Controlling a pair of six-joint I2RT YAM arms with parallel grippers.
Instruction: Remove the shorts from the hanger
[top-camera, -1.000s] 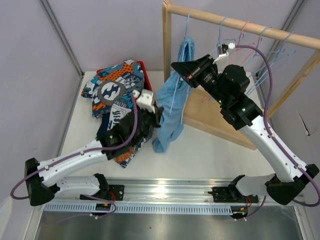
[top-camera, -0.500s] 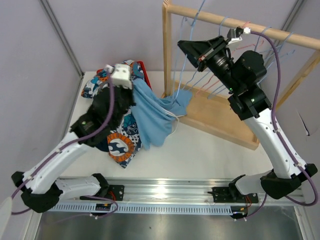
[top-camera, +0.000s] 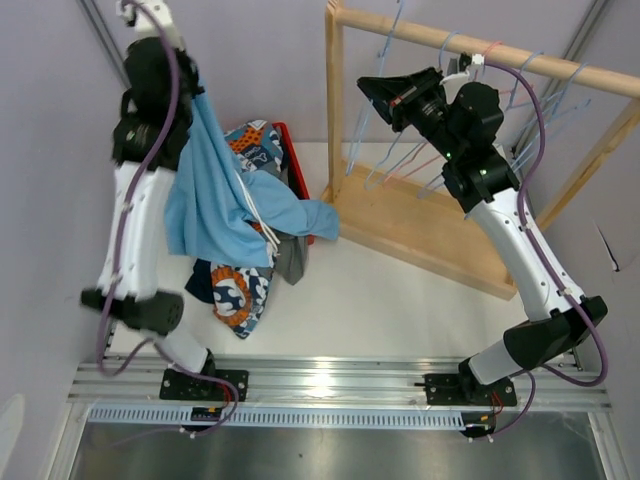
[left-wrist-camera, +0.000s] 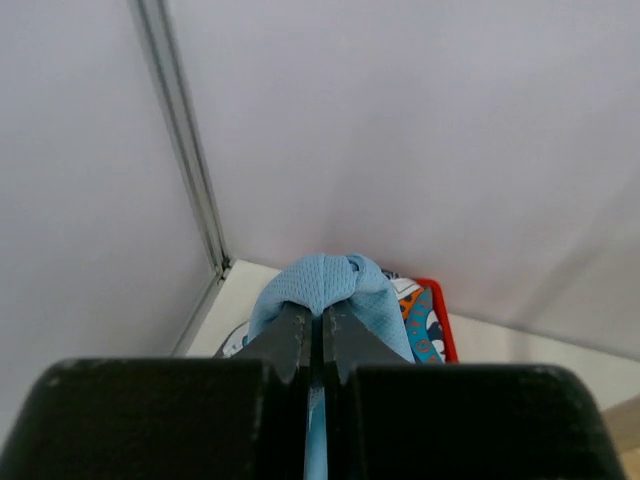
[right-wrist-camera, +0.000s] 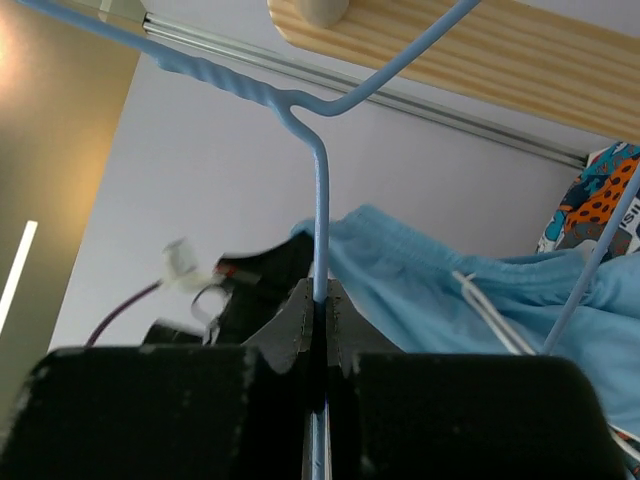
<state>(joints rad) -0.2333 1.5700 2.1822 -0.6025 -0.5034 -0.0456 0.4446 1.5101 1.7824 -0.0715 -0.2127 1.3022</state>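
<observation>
Now the light blue shorts (top-camera: 215, 200) are off the rack side of the table. 1 second ago they were draped by the wooden rack's (top-camera: 480, 45) left post with the left arm low beside them; half a second ago they were being dragged left; at this moment the left arm stands high in the back-left corner and the cloth hangs from it in a long fold.

In the left wrist view the left gripper (left-wrist-camera: 318, 330) has its 2 fingers pressed together on a bunched edge of the shorts, with no gap showing. The white drawstring (top-camera: 255, 215) dangles down the front. Below the hanging cloth lies the pile of other shorts, the orange, blue and white patterned pair (top-camera: 235, 295) showing at its near end, partly in the red bin (top-camera: 290, 150). 1 leg end of the light blue pair reaches toward the rack post but looks apart from it.

The right gripper (right-wrist-camera: 320, 300) is clamped on the neck of the light blue hanger (right-wrist-camera: 320, 190), whose hook sits over the rail. No cloth shows on that hanger.

My reading is that this pair is free, so what remains is to let it drop onto the pile, then release the bare hanger
</observation>
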